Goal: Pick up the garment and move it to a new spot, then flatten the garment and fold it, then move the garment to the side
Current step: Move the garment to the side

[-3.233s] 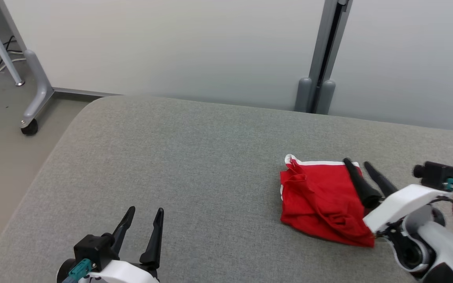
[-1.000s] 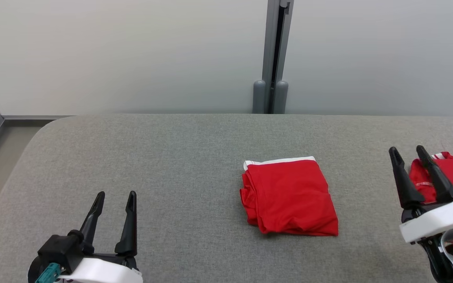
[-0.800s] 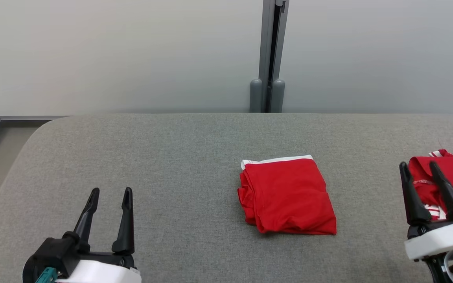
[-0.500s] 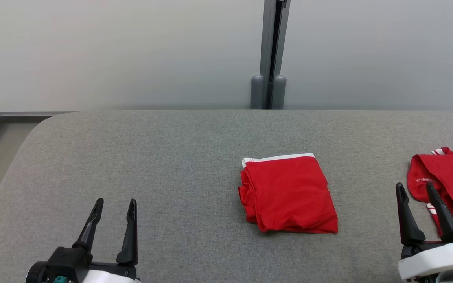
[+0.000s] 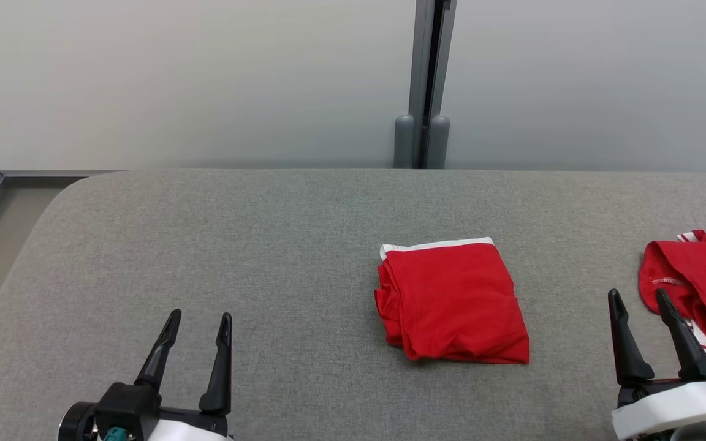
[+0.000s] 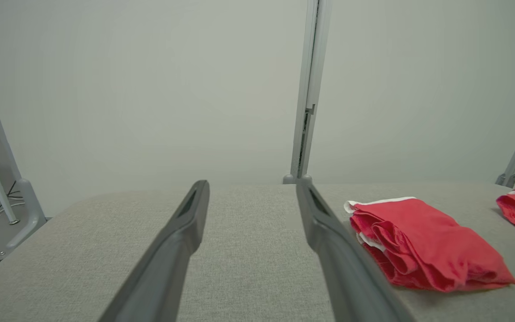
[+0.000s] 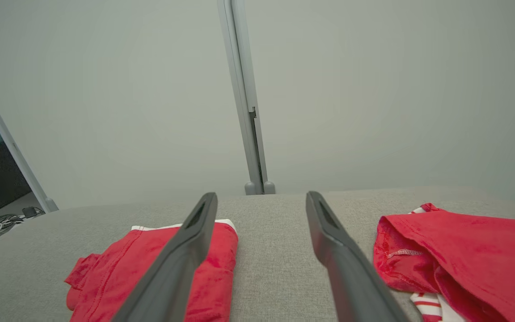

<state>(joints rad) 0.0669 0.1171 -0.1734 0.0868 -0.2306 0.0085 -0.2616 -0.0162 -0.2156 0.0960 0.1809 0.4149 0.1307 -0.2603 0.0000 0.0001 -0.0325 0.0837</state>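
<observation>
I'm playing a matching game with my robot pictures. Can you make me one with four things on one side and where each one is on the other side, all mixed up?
Things:
1. folded red garment
2. rumpled red garment
3. left gripper
4. grey post

Places:
A. at the right edge of the table
B. standing by the wall behind the table
C. lying near the middle of the table
D. at the lower left, open and holding nothing

Pairs: 1-C, 2-A, 3-D, 4-B
</observation>
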